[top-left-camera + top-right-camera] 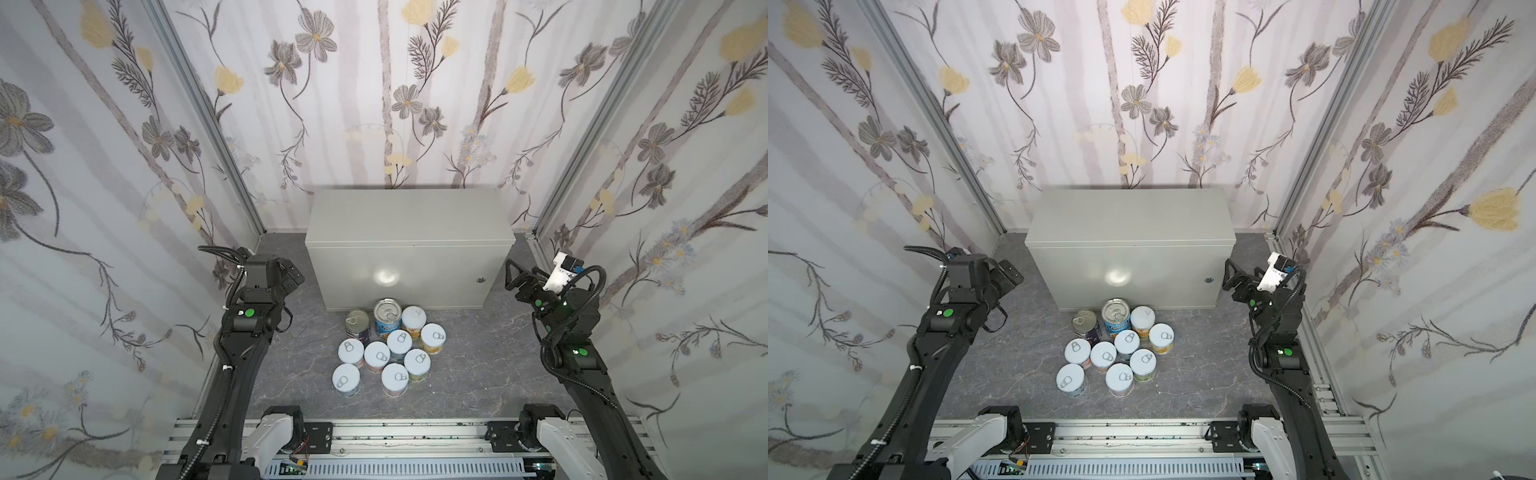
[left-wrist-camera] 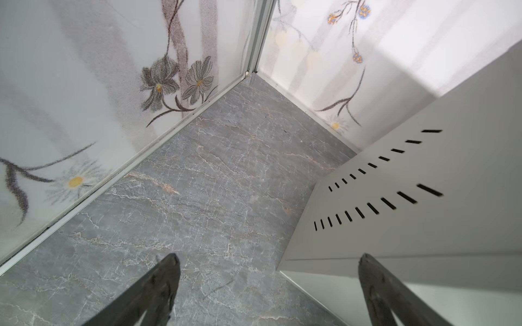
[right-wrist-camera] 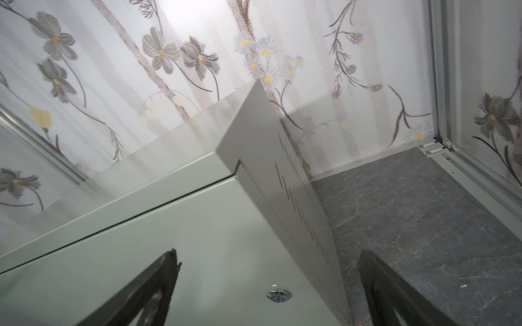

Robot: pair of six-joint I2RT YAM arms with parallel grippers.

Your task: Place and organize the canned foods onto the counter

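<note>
Ten canned foods (image 1: 399, 341) are seen clustered upright on the dark marbled floor (image 1: 478, 374), just in front of the grey worktop (image 1: 409, 216), whose flat top is bare. The jaws of the left arm (image 1: 248, 314) and the right arm (image 1: 578, 352) are spread wide and empty, one at either end of the worktop. Nothing appears to have been placed. A first pick is judged due, for which one arm must be lowered over an outer can.

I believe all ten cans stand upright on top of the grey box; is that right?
Not quite: all ten cans stand upright on the dark floor just in front of the grey box, not on top of it, as both top views show.
</note>
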